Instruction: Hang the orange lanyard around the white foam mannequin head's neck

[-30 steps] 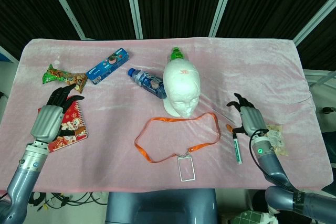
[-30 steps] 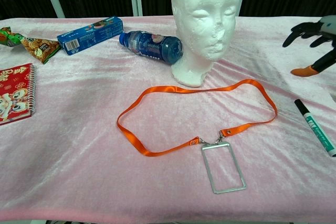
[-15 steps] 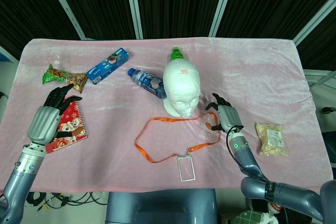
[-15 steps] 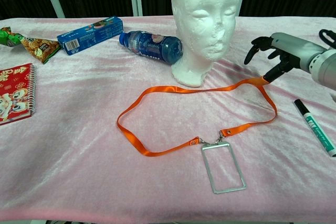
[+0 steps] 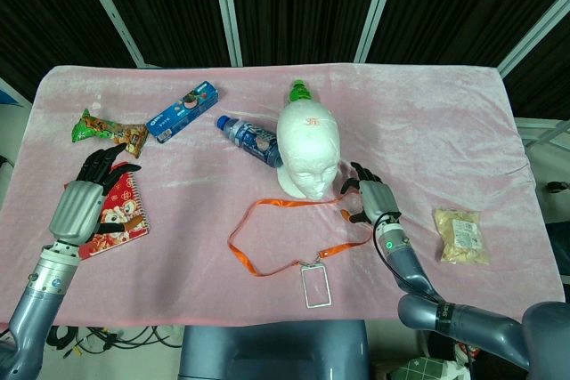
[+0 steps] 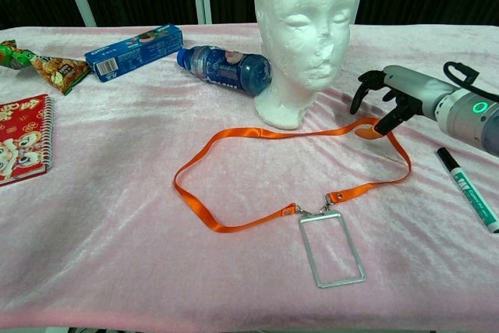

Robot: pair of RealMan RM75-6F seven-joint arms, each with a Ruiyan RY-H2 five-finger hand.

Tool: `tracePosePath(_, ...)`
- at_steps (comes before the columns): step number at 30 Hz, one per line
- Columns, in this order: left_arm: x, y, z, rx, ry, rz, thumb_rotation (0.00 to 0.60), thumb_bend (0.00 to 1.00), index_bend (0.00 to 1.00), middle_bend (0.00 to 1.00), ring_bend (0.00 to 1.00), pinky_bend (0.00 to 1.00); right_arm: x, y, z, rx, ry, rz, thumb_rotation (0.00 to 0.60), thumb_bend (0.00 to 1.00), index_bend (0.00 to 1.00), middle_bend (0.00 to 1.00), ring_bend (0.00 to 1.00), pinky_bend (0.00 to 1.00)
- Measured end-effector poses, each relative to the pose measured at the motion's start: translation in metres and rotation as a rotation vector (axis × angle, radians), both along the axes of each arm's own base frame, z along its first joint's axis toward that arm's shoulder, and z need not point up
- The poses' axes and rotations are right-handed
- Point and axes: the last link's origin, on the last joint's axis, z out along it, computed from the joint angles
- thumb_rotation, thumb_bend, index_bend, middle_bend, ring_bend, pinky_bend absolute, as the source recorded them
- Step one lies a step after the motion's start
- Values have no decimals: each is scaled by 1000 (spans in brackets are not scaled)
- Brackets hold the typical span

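Observation:
The white foam mannequin head (image 5: 307, 153) (image 6: 304, 29) stands upright mid-table. In front of it the orange lanyard (image 5: 267, 264) (image 6: 234, 134) lies flat in a loop, its clear badge holder (image 5: 314, 287) (image 6: 331, 247) nearest me. My right hand (image 5: 370, 198) (image 6: 390, 95) hovers with fingers spread and curled down over the loop's right bend, just right of the foam neck; whether a fingertip touches the strap I cannot tell. Far to the left, my left hand (image 5: 85, 198) hovers open over a red notebook, seen only in the head view.
A blue bottle (image 6: 226, 68) lies left of the mannequin head, with a blue cookie box (image 6: 132, 51) and a snack packet (image 6: 47, 68) beyond. The red notebook (image 6: 19, 146) is at far left. A marker (image 6: 468, 189) and a small snack bag (image 5: 459, 236) lie right of my right hand.
My right hand has moved left from beside the marker to the lanyard's right bend near the foam neck. The left hand has barely shifted. The lanyard lies as before.

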Motion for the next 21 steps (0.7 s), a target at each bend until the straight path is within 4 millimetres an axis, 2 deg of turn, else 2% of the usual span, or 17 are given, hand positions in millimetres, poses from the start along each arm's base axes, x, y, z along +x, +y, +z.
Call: tracePosePath(21, -5, 1, 0, 4, -6, 21, 600, 0, 242, 25, 0, 0, 9, -10, -23, 30, 39, 48, 600, 207, 442, 39, 72, 128)
